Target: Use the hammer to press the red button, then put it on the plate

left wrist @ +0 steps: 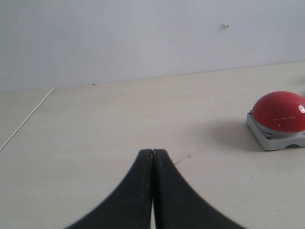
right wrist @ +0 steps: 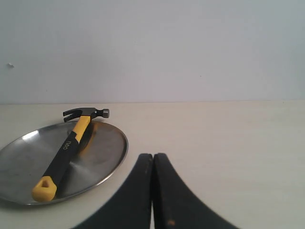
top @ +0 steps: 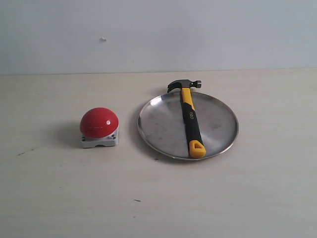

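On the plate [top: 158, 126] lies the hammer [top: 190, 121], its handle running across the dish, the yellow loop near the front rim and the dark head overhanging the far rim. The red button [top: 99, 122] sits on the counter [top: 148, 198] just to the plate's left, apart from it. Neither arm shows in the exterior view. In the wrist views the left jaws and the right jaws are both pressed fully together and hold nothing, the left ones looking toward the button, the right ones toward the plate.

Whether the button has been pressed cannot be told. If it has not, the right arm looks the better placed. It should spread its jaws first, close across the black grip near mid-length, lift clear of the rim, then bring the head straight down on the dome's crown.
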{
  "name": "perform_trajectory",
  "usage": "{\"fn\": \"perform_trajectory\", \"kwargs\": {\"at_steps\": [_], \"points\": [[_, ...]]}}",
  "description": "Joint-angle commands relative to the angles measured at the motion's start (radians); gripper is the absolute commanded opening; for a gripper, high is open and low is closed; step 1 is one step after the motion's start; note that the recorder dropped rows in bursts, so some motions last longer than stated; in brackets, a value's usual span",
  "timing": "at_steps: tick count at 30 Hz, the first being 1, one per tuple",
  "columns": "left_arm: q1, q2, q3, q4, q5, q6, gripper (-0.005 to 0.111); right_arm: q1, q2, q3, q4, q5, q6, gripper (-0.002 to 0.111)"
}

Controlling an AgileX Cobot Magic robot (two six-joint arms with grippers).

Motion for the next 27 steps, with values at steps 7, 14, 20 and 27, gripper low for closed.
{"fn": "perform_trajectory", "kwargs": {"at_steps": [7, 14, 20, 27], "points": [[0.002, -0.007, 0.0, -0.011, -0.003, 0.002, 0.0, -0.005, -0.007, 0.004, -0.008, 0.001, 0.002, 0.0], [0.002, -0.007, 0.0, -0.011, -0.003, 0.002, 0.0, -0.005, -0.007, 0.004, -0.008, 0.001, 0.002, 0.0], [0.002, -0.007, 0.0, -0.011, -0.003, 0.002, 0.0, -0.005, -0.007, 0.004, -0.008, 0.014, 0.002, 0.0], [0.002, -0.007, 0.0, -0.011, -0.003, 0.002, 0.0, -0.005, -0.007, 0.004, -0.008, 0.014, 0.0, 0.0]]}}
